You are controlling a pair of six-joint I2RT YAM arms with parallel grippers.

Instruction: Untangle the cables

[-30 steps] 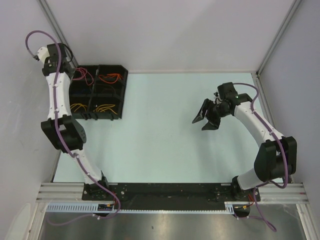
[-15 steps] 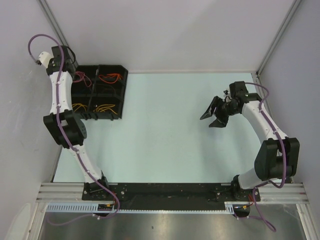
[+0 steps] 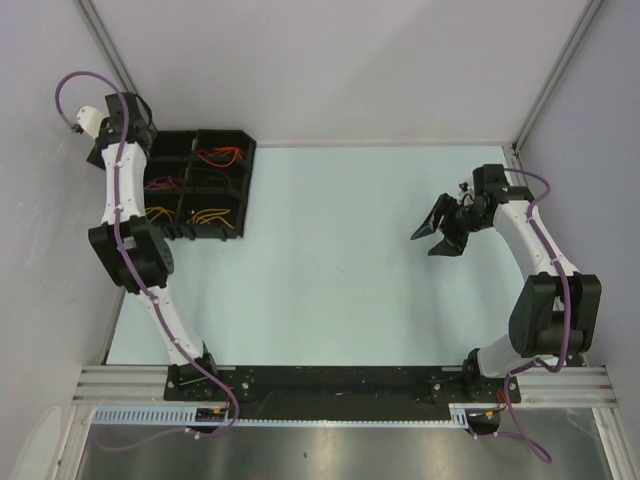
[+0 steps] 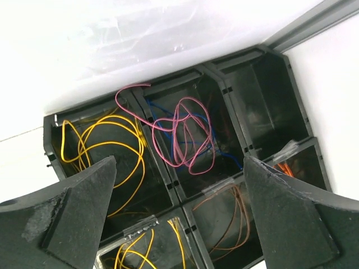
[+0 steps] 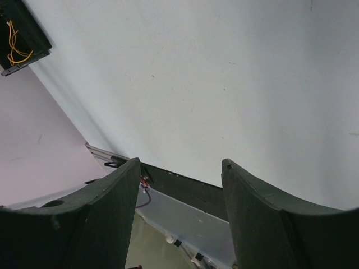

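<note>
The cables are all found in the black compartment tray point(image 3: 247, 190) parked at the far left corner of the table point(image 3: 330, 250), right up against the wall point(image 4: 112, 45). They're sorted by colour. A pink cable point(image 4: 190, 100) is bundled in one middle cell with a thin blue wire point(image 4: 162, 115) tangled under it. A yellow cable point(image 4: 101, 120) is looped in the cell next door, and more yellow is seen in the cell below that. A brownish-orange cable point(image 4: 238, 213) is tucked into the cell below the pink one, and a brighter orange cable point(image 4: 283, 168) can just be made out at the edge of the wrist view. One corner cell looks bare.

The left gripper point(image 4: 178, 168) is hung over the pink cell with its fingers spread wide and nothing caught between them, so it's released. From above, that gripper can't really be made out, since it's hidden under the left arm, which also covers the tray's left edge. The cell dividers are the only things standing between the bundles; one end of the pink cable is arched up beside a divider.

The right gripper point(image 3: 440, 225) is held well apart from all that, above bare table on the right side. Its fingers point(image 5: 106, 213) are parted with nothing in them. Table, the black rail point(image 5: 185, 188) along the near edge and a far corner of the tray are seen past them.
</note>
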